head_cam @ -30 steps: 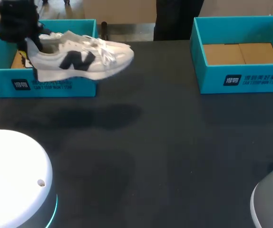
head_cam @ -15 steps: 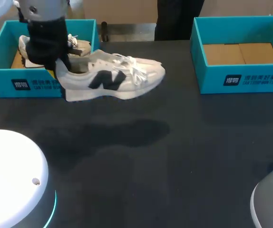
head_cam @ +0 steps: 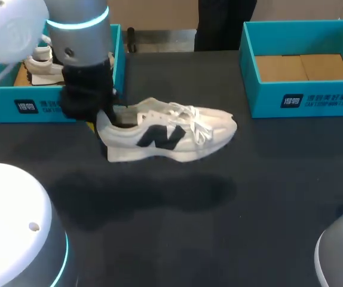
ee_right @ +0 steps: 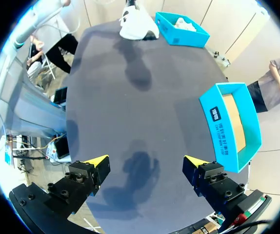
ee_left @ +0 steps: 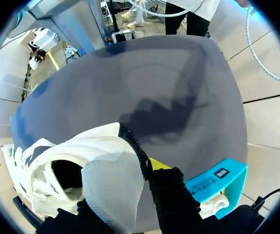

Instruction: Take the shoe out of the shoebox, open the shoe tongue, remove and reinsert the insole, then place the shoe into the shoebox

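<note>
Over the dark desk (head_cam: 261, 197), left claw (ee_left: 140, 170) clamps a white-and-black laced sneaker (head_cam: 171, 134) by its heel; right claw (ee_right: 146, 162) hangs, fingers apart.

Upper left of the head view: left arm (head_cam: 79, 36), glossy grey casing with glowing cyan ring, ending in matte black left gripper (head_cam: 98, 119). Lower corners: white dome (head_cam: 16, 221), grey dome (head_cam: 342, 251), cyan-edged. Right gripper (ee_right: 147, 165): black bolted blocks, yellow wedge tips.

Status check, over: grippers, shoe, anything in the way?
Left gripper shut on shoe heel. Shoe held above table, outside shoebox. Right gripper open, empty. No obstruction seen under shoe.
</note>
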Controlling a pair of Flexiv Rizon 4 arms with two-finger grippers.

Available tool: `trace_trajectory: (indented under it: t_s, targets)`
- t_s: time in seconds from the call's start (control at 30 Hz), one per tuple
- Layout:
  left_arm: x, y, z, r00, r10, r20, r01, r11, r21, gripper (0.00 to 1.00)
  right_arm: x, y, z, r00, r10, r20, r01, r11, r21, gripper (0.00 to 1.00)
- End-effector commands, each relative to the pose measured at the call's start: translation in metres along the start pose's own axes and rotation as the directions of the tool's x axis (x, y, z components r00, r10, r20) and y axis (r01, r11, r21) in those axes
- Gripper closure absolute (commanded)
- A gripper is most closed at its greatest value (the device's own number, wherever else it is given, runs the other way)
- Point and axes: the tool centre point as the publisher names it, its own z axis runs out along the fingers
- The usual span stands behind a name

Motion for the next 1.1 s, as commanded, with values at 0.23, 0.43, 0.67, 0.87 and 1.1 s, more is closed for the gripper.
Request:
trace_trajectory:
  t_s: [0.23,0.43,0.67,0.87,1.1]
  targets:
    - [-0.028,-0.019,0.053,1.000,0.010,0.027,-0.011,1.000,0.004,1.00,-0.002,0.001,0.001,1.000,0.001,-0.004,-0.001,1.000,0.004,0.00]
    - [-0.035,-0.020,0.071,1.000,-0.008,0.025,0.009,1.000,-0.027,1.00,-0.002,0.001,0.001,1.000,0.001,-0.004,-0.001,1.000,0.004,0.00]
    - [-0.046,-0.013,0.105,0.999,0.002,0.037,0.000,0.999,-0.043,1.00,-0.002,0.001,0.001,1.000,0.001,-0.004,-0.001,1.000,0.004,0.00]
    - [-0.059,-0.005,0.133,1.000,0.005,0.025,-0.004,0.999,-0.044,1.00,-0.002,0.001,0.001,1.000,0.001,-0.004,-0.001,1.000,0.004,0.00]
    - [-0.070,0.001,0.158,1.000,0.008,-0.004,-0.008,1.000,-0.025,1.00,-0.002,0.001,0.001,1.000,0.001,-0.004,-0.001,1.000,0.004,0.00]
